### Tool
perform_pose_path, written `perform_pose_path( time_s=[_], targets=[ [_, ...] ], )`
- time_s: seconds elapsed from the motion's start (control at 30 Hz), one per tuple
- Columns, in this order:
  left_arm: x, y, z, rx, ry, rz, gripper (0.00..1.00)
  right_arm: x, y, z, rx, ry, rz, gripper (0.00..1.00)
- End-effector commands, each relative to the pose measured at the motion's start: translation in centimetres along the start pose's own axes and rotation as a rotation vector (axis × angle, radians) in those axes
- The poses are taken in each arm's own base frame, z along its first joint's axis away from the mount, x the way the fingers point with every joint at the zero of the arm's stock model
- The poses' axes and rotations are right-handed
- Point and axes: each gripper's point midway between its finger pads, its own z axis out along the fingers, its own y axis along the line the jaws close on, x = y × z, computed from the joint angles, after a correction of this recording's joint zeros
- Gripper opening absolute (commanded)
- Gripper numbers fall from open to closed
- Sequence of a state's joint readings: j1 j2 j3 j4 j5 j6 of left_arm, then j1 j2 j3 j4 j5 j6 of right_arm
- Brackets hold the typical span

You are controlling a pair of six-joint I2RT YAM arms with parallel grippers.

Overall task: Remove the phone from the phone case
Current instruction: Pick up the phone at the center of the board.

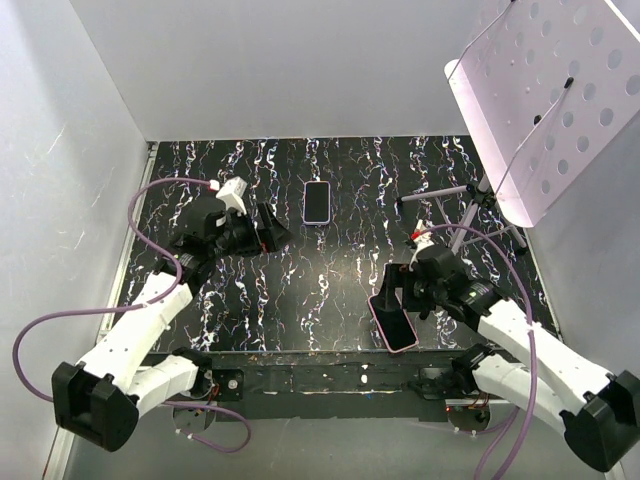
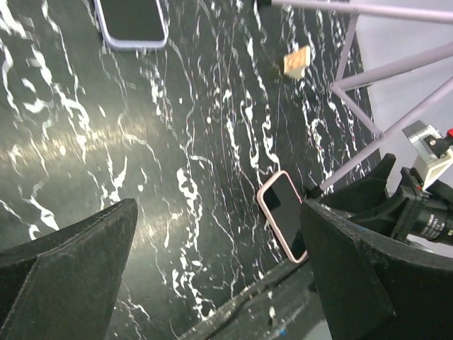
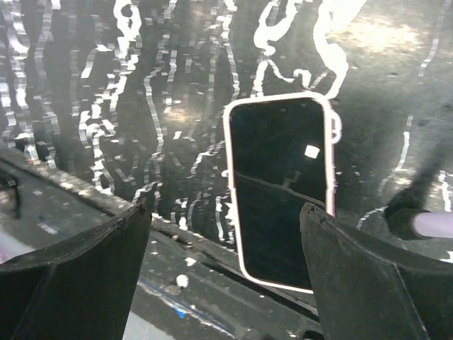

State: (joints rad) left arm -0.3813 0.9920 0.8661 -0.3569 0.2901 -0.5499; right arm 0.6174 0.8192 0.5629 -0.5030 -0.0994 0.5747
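Observation:
A phone in a pink case point(image 1: 393, 320) lies face up at the near edge of the black marbled table point(image 1: 300, 290), its end reaching the table's front lip. It also shows in the right wrist view point(image 3: 279, 184) and the left wrist view point(image 2: 283, 212). My right gripper point(image 1: 393, 292) is open and empty just above it, the jaws point(image 3: 223, 283) spread wider than the phone. A second dark slab with a lavender rim point(image 1: 317, 202) lies at the back centre, also in the left wrist view point(image 2: 131, 21). My left gripper point(image 1: 275, 232) is open and empty point(image 2: 219, 283), above the table's left part.
A white perforated panel point(image 1: 540, 100) on a tripod point(image 1: 470, 215) stands at the back right, its legs reaching over the table near my right arm. A small tan block point(image 2: 297, 61) lies by the tripod. White walls close in the left, back and right.

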Motion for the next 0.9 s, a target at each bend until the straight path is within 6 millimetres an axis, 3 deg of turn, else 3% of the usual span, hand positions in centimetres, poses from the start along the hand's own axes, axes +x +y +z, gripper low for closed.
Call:
perform_pose_path(
  time_s=[0.0,0.17,0.47,0.63,0.87],
  targets=[
    [2.5,-1.2,0.7,0.070,0.085,-0.113,1.00,-2.2,-1.5,0.2,0.164,-0.043,-0.055,0.91],
    [3.6,-2.0,0.4,0.092,0.106,-0.125,1.00,-2.1,-3.2,1.3,0.301,0.066,-0.111,0.93],
    [4.5,-1.9,-1.1,0.090,0.089,-0.128,1.00,0.7,-1.3,4.1,0.174,0.316,-0.200,0.98],
    [4.9,-1.8,-0.9,0.089,0.107,-0.141,1.00,2.1,-1.6,5.3,0.199,0.435,-0.218,0.98],
    [4.9,-1.7,-1.1,0.080,0.103,-0.138,1.00,2.8,-3.9,6.1,0.394,0.482,-0.237,0.97]
  ],
)
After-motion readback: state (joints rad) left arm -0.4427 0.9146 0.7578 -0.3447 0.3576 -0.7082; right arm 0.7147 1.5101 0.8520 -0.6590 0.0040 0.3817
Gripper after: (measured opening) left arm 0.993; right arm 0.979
